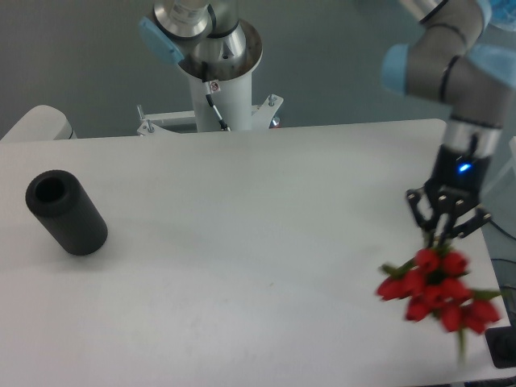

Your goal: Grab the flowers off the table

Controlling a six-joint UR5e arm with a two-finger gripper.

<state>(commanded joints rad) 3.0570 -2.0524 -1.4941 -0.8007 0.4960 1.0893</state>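
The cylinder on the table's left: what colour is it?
Black, matte, with an open dark end; the cylinder shows clearly in the fixed camera view.

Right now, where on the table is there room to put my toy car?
The table is bare between the black cylinder on the left and the flowers on the right. It's crowded at the right edge, where the end effector holds the flowers.

Single fixed view. Position: raised, at the table's (242, 242) near long edge, angled down across the top toward the far edge and the arm's base post (219, 89). Range: moderate; far edge in frame, near right corner cut off.
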